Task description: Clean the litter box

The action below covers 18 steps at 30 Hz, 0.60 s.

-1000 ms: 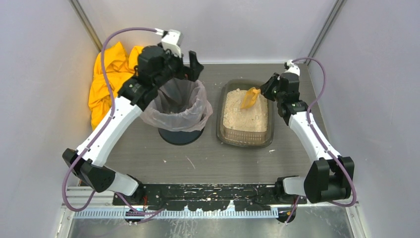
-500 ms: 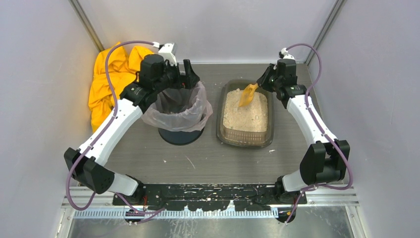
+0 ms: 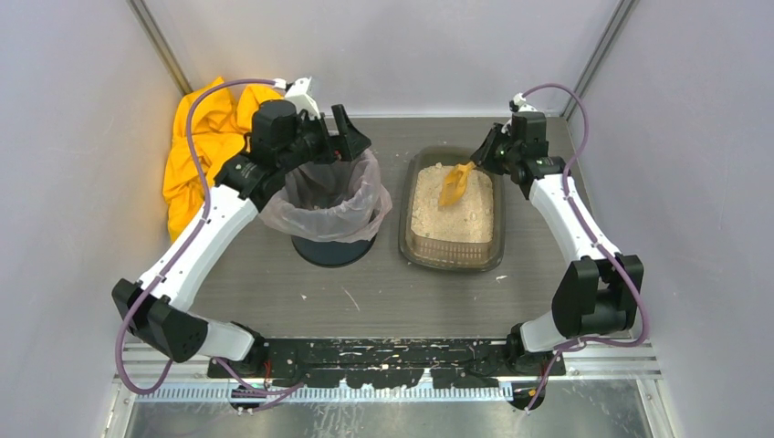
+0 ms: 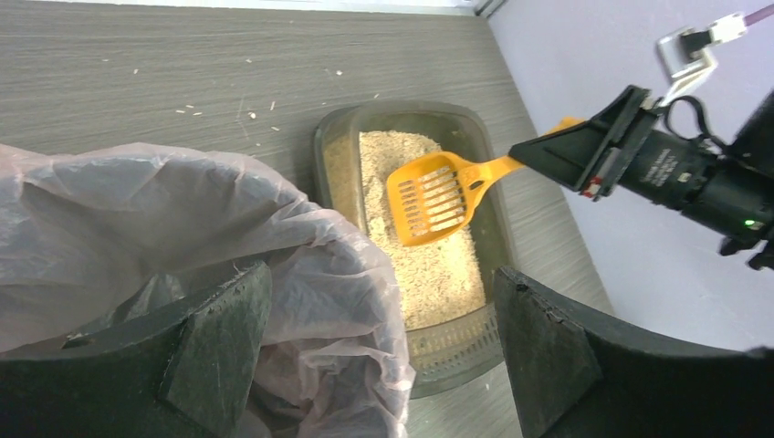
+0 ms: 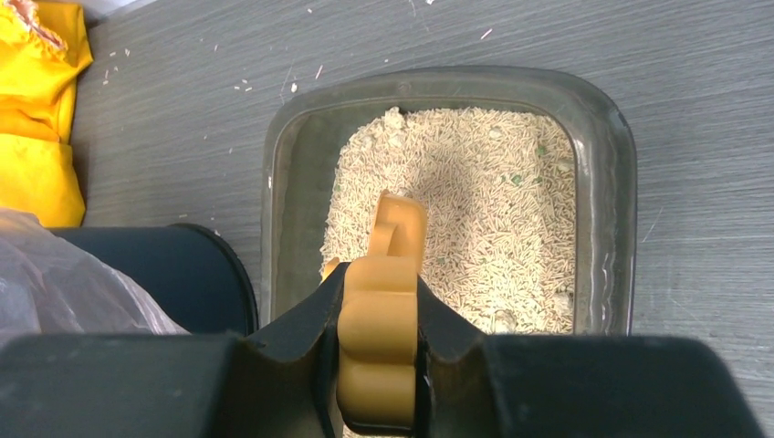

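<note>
Table (image 3: 274,274): grey wood-grain top; you have everything sitting on it.
Yellow cloth (image 3: 183,182): bunched in the far-left corner, against the wall, beside the bin.
Bin (image 3: 333,248): dark, round, upright, left of centre; clear bag liner (image 3: 365,196) folded out over its rim.
Litter box (image 3: 454,255): your task item, just right of the bin and not touching it in the top view. It lies flat with its long side running away from you, with beige litter (image 5: 493,228) spread across the bottom.
Left gripper (image 4: 383,338): you hold it above the bin's far rim. Fingers (image 4: 219,347) are spread wide and grip nothing; the liner edge lies below them.
Right gripper (image 3: 488,157): you have it over the litter box's far-right corner, fingers clamped tight on the scoop handle.
Scoop (image 4: 429,196): orange, slotted, tilted head-down over the far half of the litter. Slots look empty from the left wrist; can't tell if the tip touches the litter.
Loose bits (image 3: 351,297): a few pale specks on the table near you, and more by the far edge.
</note>
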Available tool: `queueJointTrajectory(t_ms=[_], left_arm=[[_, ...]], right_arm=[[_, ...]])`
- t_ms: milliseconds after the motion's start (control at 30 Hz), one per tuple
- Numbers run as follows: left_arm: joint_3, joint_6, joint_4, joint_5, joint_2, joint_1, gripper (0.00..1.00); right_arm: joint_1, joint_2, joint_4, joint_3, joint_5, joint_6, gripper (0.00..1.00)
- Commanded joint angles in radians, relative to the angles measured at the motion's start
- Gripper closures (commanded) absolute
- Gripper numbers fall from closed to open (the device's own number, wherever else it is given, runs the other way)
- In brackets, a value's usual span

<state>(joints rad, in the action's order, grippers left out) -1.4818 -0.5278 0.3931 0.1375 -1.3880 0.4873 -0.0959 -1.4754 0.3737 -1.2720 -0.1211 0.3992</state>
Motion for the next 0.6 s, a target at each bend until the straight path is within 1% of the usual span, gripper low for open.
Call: queueJointTrajectory(t_ms=[0, 200, 267, 333, 467, 567], left_arm=[[-0.074, -0.034, -0.061, 0.065, 0.046, 0.006, 0.10], [-0.242, 0.023, 0.017, 0.199, -0.025, 0.005, 0.10], [-0.307, 0.061, 0.070, 0.218, -0.059, 0.004, 0.10], [-0.351, 0.098, 0.100, 0.226, -0.081, 0.003, 0.10], [-0.343, 0.092, 0.077, 0.217, -0.079, -0.001, 0.11], [-0.320, 0.088, 0.063, 0.230, -0.067, -0.001, 0.11]], right_arm=[[0.004, 0.006, -0.062, 0.031, -0.076, -0.028, 0.99], [0.004, -0.037, -0.126, 0.095, -0.129, -0.091, 0.99], [0.004, -0.045, -0.158, 0.109, -0.130, -0.110, 0.99], [0.005, -0.048, -0.153, 0.101, -0.104, -0.137, 0.99], [0.007, -0.072, -0.143, 0.092, -0.108, -0.154, 0.99], [0.007, -0.103, -0.198, 0.141, -0.145, -0.097, 0.99]])
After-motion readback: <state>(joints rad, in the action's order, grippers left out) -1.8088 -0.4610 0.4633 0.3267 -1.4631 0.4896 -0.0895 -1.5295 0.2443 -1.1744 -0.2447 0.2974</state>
